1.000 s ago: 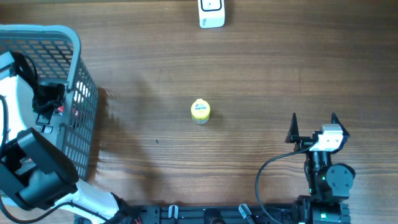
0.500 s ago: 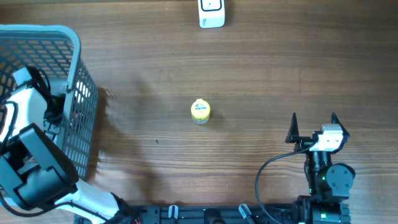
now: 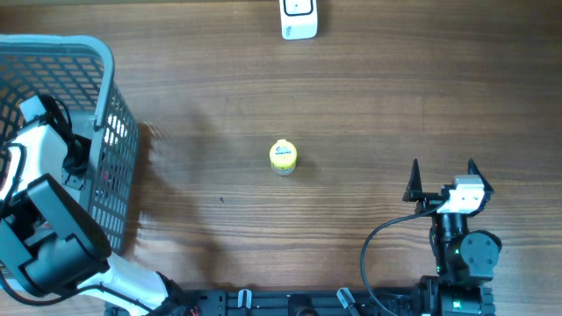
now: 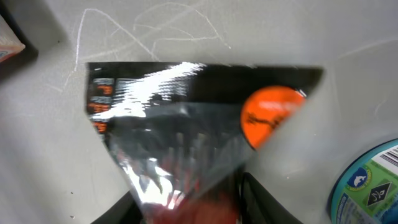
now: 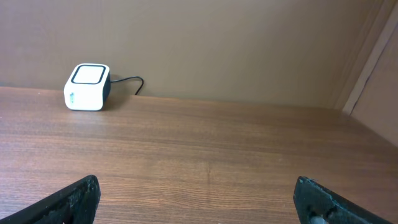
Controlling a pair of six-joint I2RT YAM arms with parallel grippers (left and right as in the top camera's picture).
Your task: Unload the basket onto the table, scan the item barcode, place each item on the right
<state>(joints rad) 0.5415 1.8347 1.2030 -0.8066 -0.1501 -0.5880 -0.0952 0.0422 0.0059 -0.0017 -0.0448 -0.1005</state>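
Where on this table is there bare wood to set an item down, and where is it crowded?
Widest free patch: bare wood between the scanner at the far edge, the small yellow-capped bottle at centre and the right gripper. Another lies between the bottle and the basket. Crowded: inside the basket, where the left arm reaches over a glossy packet.

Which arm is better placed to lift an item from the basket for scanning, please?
Left. The left pincer is inside the basket, right at a glossy black packet; the right pincer sits open across the table, away from it.
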